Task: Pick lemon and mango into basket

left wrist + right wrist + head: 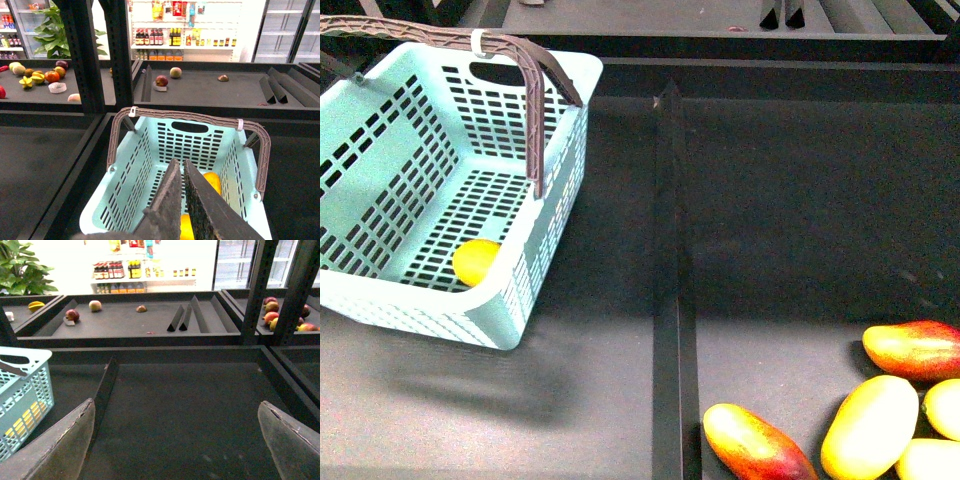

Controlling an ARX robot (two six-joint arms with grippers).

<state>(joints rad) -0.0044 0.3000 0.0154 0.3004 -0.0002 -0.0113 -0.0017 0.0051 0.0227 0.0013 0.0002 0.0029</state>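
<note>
While lying on the slotted floor of the basket [380, 180], near its front right corner, the lemon [476, 261] shows whole only from the front. Seen from the left wrist as a yellow patch behind the left gripper [182, 167], fingers [167, 200] pressed nearly together, holding nothing. Mangoes [872, 425] clustered well apart on the dark bench [800, 200], front view only. Right gripper [177, 440] spread wide, empty, over bare bench.

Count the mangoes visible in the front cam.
5, clustered at the lower right of the shelf: red-yellow mango, yellow mango, red mango, and two pale ones cut by the frame edge. More may lie out of frame.
</note>
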